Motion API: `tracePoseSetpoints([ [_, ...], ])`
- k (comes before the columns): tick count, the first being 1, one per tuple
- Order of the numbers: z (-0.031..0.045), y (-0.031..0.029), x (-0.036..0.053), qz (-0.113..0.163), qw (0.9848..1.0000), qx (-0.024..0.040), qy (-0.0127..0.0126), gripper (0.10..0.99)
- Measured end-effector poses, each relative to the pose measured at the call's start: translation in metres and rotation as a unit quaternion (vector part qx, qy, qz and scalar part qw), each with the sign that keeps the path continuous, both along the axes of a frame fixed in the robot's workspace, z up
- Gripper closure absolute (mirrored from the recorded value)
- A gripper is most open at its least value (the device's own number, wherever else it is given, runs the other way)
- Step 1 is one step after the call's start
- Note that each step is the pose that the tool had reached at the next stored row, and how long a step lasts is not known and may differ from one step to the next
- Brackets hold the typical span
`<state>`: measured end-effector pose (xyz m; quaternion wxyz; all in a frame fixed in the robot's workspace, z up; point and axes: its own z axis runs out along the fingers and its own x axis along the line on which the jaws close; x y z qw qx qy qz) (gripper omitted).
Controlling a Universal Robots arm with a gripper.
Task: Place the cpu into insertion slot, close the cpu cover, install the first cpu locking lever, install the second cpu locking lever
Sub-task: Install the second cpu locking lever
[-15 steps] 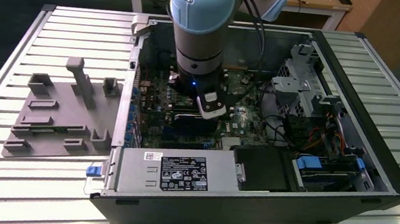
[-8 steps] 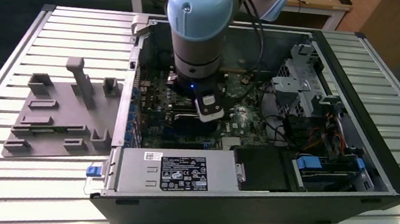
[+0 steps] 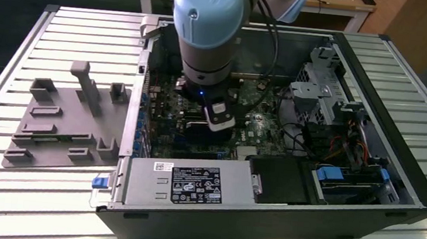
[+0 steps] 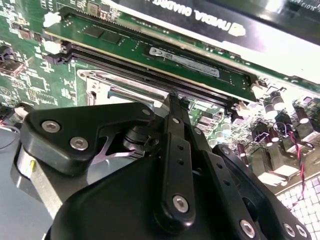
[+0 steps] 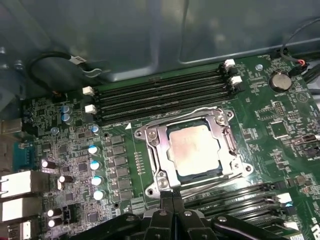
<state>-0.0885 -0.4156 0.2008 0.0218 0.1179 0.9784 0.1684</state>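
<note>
One pale silver-beige square metal cpu (image 5: 194,152) sits under one thin silver metal cpu cover (image 5: 226,145). Four long narrow black memory slots (image 5: 160,97) run beside them in the first wrist view. Four silver-topped cylindrical capacitors (image 5: 94,165) stand in a row. One round silver coin battery (image 5: 279,80) shows.

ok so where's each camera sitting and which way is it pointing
Exterior view: off the arm, above and in front of the open computer case, looking down into it; shows the arm and the tool low over the circuit board.
First wrist view: on the arm, looking down at the cpu seated under its closed cpu cover; the tool's closed fingertips reach the socket's edge.
Second wrist view: behind the tool, looking low across the board toward the memory slots.
Both wrist views share the tool and memory slots.
</note>
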Motion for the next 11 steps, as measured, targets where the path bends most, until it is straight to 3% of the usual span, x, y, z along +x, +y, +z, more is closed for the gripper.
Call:
tracePoseSetpoints([
  [7,-0.0025,-0.001,-0.0039,0.001,1.0,0.0058,0.0,0.984],
  [11,-0.0027,-0.0059,-0.0039,0.0,1.0,0.0066,0.0,0.984],
])
